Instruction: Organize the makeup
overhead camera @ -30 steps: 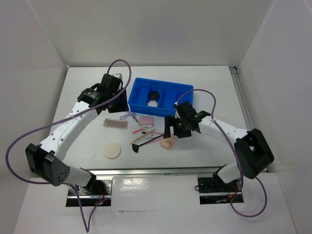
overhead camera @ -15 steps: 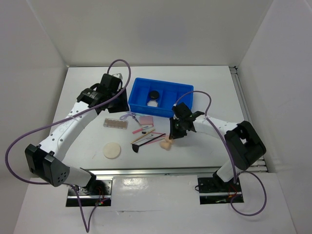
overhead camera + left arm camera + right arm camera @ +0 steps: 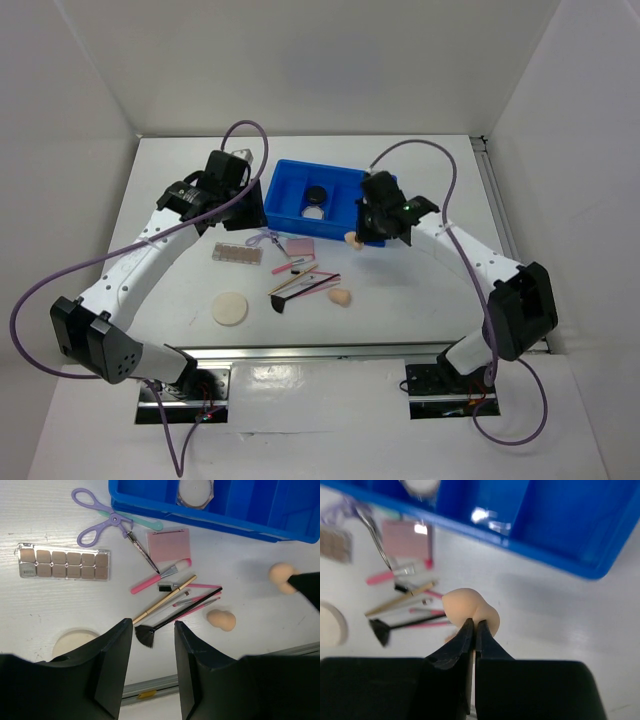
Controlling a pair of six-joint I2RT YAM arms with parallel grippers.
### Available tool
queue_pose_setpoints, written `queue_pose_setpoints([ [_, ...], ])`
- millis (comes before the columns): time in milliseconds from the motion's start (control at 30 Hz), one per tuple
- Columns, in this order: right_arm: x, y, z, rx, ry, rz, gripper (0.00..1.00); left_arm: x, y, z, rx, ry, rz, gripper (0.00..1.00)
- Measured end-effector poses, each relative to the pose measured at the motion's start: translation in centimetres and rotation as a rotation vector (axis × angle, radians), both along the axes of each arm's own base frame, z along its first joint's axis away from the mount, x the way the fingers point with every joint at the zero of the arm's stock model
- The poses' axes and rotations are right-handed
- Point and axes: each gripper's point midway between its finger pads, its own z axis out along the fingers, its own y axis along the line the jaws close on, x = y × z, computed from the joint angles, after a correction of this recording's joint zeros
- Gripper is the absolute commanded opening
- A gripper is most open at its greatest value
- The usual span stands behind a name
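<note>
1. A white table (image 3: 400, 310) seen from above, with a blue divided tray (image 3: 330, 167) in the upper middle of the frame and makeup scattered in front of it.
2. The right hand (image 3: 474, 625) is pinched shut on a peach sponge (image 3: 467, 607). It holds the sponge off the table, just in front of the tray's near wall and right of centre in the overhead view.
3. The left hand (image 3: 151, 630) sits at the tray's left end in the overhead view. Its two black fingers (image 3: 112, 670) stand a moderate gap apart with nothing between them.
4. Inside the tray, a black round compact (image 3: 316, 193) lies in the middle section, with a pale round item (image 3: 195, 490) just below it.
5. A second peach sponge (image 3: 221, 620) rests on the table, lower right of the cluster of sticks.
6. Thin pink and wooden sticks (image 3: 165, 599) lie fanned together at centre. A black fan brush (image 3: 185, 610) lies among them, its bristles pointing lower left.
7. A pink square pad (image 3: 168, 545) lies just above the sticks, close to the tray wall.
8. Purple scissors (image 3: 100, 520) lie upper left of the pad, tips short of its corner.
9. A brown-pink palette (image 3: 63, 561) lies to the left, well apart from the sticks.
10. A cream round puff (image 3: 231, 308) sits alone at lower left.
</note>
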Motion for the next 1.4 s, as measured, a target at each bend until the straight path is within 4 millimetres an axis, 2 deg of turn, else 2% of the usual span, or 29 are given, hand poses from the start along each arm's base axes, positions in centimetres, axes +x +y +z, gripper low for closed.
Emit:
queue_pose_setpoints([
  [133, 4.3, -1.0, 4.2, 0.012, -0.119, -0.048, 0.00, 0.0, 0.0, 0.1, 0.000, -0.003, -0.004, 0.51],
  [233, 7.7, -1.8, 5.3, 0.007, -0.176, -0.078, 0.00, 0.0, 0.2, 0.0, 0.009, -0.003, -0.003, 0.51],
  [333, 10.7, -2.1, 4.5, -0.004, -0.178, -0.097, 0.00, 0.0, 0.4, 0.1, 0.019, -0.008, 0.002, 0.49],
  [467, 14.5, -1.5, 1.7, -0.015, -0.156, -0.102, 0.00, -0.6, 0.8, 0.3, 0.026, -0.002, 0.005, 0.49],
  [533, 15.5, -1.0, 0.2, -0.018, -0.134, -0.097, 0.02, -0.9, 0.9, 0.2, 0.028, 0.004, 0.005, 0.49],
  [567, 15.8, -0.8, -0.3, -0.016, -0.125, -0.093, 0.07, -1.1, 1.0, 0.1, 0.028, 0.006, 0.004, 0.50],
  [600, 16.2, -0.5, -0.8, -0.014, -0.119, -0.089, 0.29, -1.4, 1.1, -0.1, 0.029, 0.010, 0.003, 0.50],
  [667, 17.3, 0.1, -1.5, -0.009, -0.109, -0.089, 0.49, -2.2, 1.4, -0.8, 0.038, 0.033, 0.003, 0.50],
  [733, 18.2, 0.6, -1.6, 0.001, -0.114, -0.089, 0.58, -2.7, 1.7, -1.6, 0.048, 0.055, 0.004, 0.50],
  [867, 18.4, 0.8, -0.8, 0.007, -0.131, -0.077, 0.57, -3.2, 2.1, -2.7, 0.062, 0.088, 0.013, 0.50],
  [933, 18.1, 0.7, 0.0, 0.011, -0.145, -0.071, 0.55, -3.1, 2.1, -2.9, 0.065, 0.094, 0.016, 0.50],
  [1033, 15.9, -0.1, 1.6, 0.015, -0.164, -0.060, 0.58, -3.0, 2.1, -3.3, 0.070, 0.108, 0.018, 0.50],
  [1167, 9.6, -0.8, 3.3, 0.061, -0.150, 0.003, 0.80, -2.6, 2.2, -3.9, 0.078, 0.122, 0.051, 0.50],
  [1233, 6.1, -0.6, 3.5, 0.083, -0.132, 0.039, 0.84, -2.7, 2.5, -4.5, 0.088, 0.133, 0.071, 0.52],
  [1300, 2.7, 0.0, 2.9, 0.098, -0.104, 0.085, 0.88, -3.0, 2.8, -5.3, 0.098, 0.154, 0.095, 0.53],
  [1400, -2.3, 1.0, 0.6, 0.105, -0.023, 0.151, 0.88, -4.1, 3.5, -7.7, 0.119, 0.214, 0.143, 0.58],
])
